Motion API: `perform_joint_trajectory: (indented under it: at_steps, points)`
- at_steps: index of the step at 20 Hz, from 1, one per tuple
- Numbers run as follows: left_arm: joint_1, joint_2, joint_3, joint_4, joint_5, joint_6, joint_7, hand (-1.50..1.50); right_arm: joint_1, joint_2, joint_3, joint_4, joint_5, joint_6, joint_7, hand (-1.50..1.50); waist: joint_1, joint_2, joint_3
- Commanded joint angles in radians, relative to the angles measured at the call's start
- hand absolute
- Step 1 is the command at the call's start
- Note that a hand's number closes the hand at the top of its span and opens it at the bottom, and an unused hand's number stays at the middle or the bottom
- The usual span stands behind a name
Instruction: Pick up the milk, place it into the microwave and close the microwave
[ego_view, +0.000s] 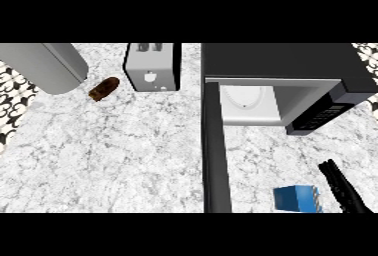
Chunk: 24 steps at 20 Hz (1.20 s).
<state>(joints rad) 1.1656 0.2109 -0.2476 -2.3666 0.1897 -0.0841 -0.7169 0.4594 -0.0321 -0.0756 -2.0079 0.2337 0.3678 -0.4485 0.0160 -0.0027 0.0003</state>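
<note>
No label or readable writing turns up anywhere here, only a white apple-shaped logo on the toaster: the small blue milk carton with pale stripes down its right side shows plain faces, and the dark keypad on the microwave is too small to read. That carton stands on the white-and-grey marbled stone desk down at five o'clock, boxy, upright as far as the steep view lets me judge, with its base cut by the lower edge.

Just to its right, at about four o'clock, comes the black right hand, its fingers straight and pressed together, pointing up and to the left. It sits near the carton but apart from it, a strip of desk between them.

The black microwave with the white interior fills the one o'clock area, its cavity open and a round white turntable inside. Its long black door swings out toward six o'clock, a dark bar running down the middle, just left of the carton.

At twelve o'clock stands a silver two-slot toaster. At eleven o'clock a brown oblong bread roll lies on the desk, close beside a large grey cylindrical container at ten o'clock. The left hand does not show.
</note>
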Motion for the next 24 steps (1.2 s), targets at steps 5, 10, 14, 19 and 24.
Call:
perform_joint_trajectory:
  at_steps: [5, 10, 14, 19, 24]
  points:
    - [0.061, -0.003, 0.016, 0.116, -0.009, -0.075, -0.174, -1.50, -0.091, -0.054, -0.099, 0.214, 0.027, -0.035, -0.101, -1.50, 0.001, -0.002, 0.000]
    - [0.089, 0.022, 0.050, 0.047, 0.043, -0.089, -0.124, -1.50, -0.183, -0.066, -0.073, 0.410, 0.068, -0.036, -0.194, -1.50, -0.002, 0.001, 0.000]
    - [0.064, 0.023, 0.099, 0.071, 0.070, -0.100, -0.127, -1.50, -0.206, -0.102, -0.079, 0.461, 0.077, -0.013, -0.212, -1.50, -0.005, 0.001, 0.000]
    - [0.066, 0.014, 0.112, 0.074, 0.065, -0.102, -0.126, -1.50, -0.234, -0.072, -0.045, 0.661, 0.171, -0.106, -0.364, -1.50, -0.005, 0.003, 0.001]
    - [0.107, 0.001, 0.093, 0.097, 0.046, -0.137, -0.166, -1.50, -0.292, -0.071, -0.063, 0.751, 0.211, -0.186, -0.370, 1.50, -0.002, 0.002, 0.000]
